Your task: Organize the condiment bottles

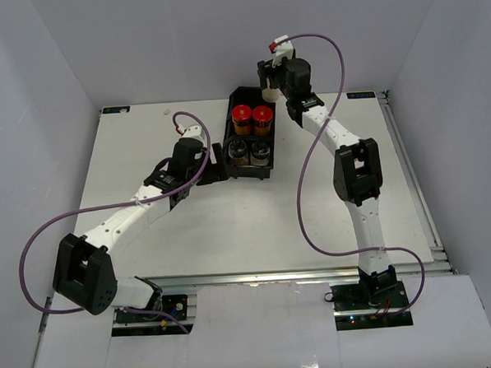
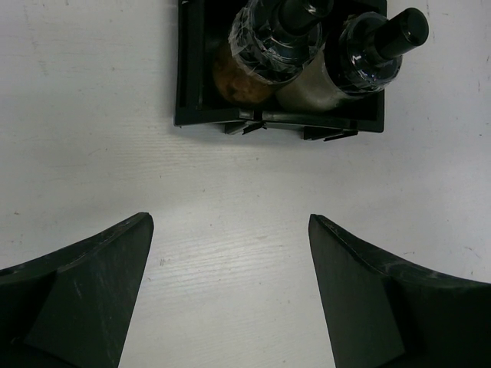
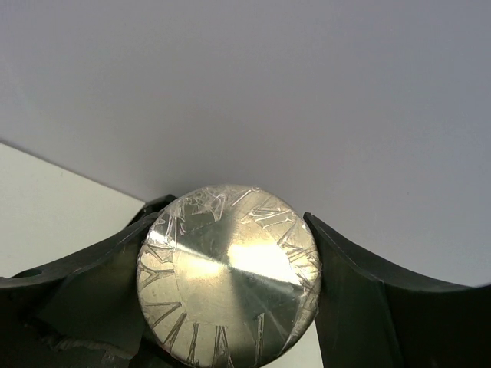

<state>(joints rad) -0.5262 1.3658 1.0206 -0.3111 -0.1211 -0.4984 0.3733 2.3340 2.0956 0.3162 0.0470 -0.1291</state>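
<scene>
A long black tray (image 1: 229, 127) lies at the middle back of the table. Two amber bottles with red caps (image 1: 252, 114) stand in its middle compartment. One brown and one pale bottle with dark caps (image 1: 249, 151) fill the near compartment; they also show as dark-capped bottles (image 2: 288, 31) at the top of the left wrist view. My right gripper (image 1: 267, 78) hangs at the tray's far end, shut on a bottle with a flat grey lid (image 3: 229, 276); its body is hidden. My left gripper (image 2: 230, 222) stands open over bare table, just short of the tray's near end (image 2: 207, 116).
White walls close the table in at the back and both sides. A metal rail (image 1: 409, 167) runs along the right edge. The left arm's purple cable (image 1: 34, 244) loops out to the left, and the right arm's cable (image 1: 308, 197) hangs over the table's middle right.
</scene>
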